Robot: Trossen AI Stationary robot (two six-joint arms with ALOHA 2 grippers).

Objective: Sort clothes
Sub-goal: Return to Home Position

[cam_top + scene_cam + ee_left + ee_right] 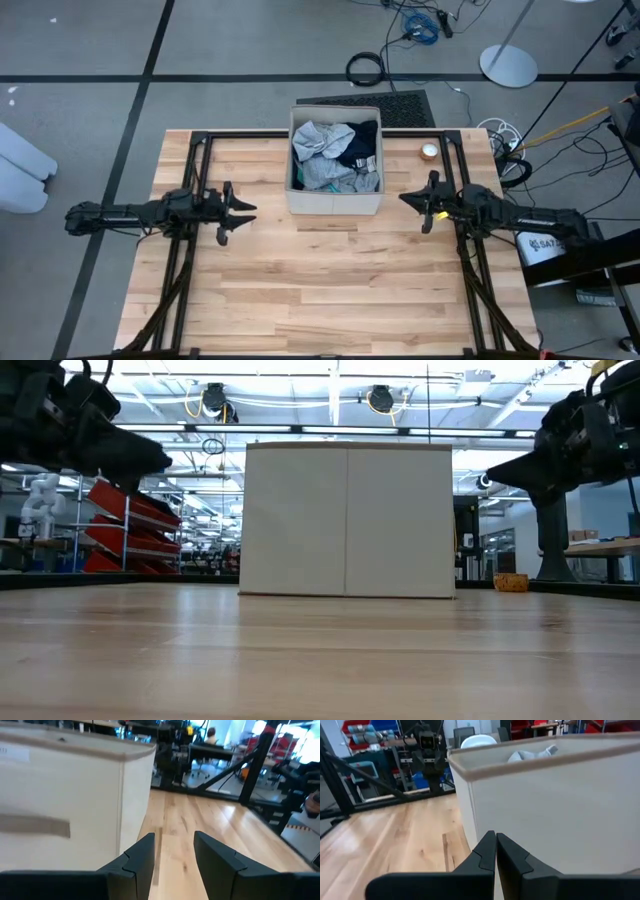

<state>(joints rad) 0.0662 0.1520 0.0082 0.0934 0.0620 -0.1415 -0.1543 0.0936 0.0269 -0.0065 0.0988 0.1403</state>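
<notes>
Clothes [335,158] lie heaped in the beige box [333,203] at the middle of the table's [330,290] far edge, with no clear long axis or heading.
My left gripper [240,208], fingers apart, and right gripper [410,200], pinched together, flank it empty; a careless swing could clip the box and spill the grey fold [530,754] topping its rim.

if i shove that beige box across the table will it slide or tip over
It likely slides rather than tips: the beige box sits flat on the smooth wooden table, wider than tall in the low view. It holds only soft clothes, so it is probably light. Its fabric-looking walls may dent before it moves.
</notes>
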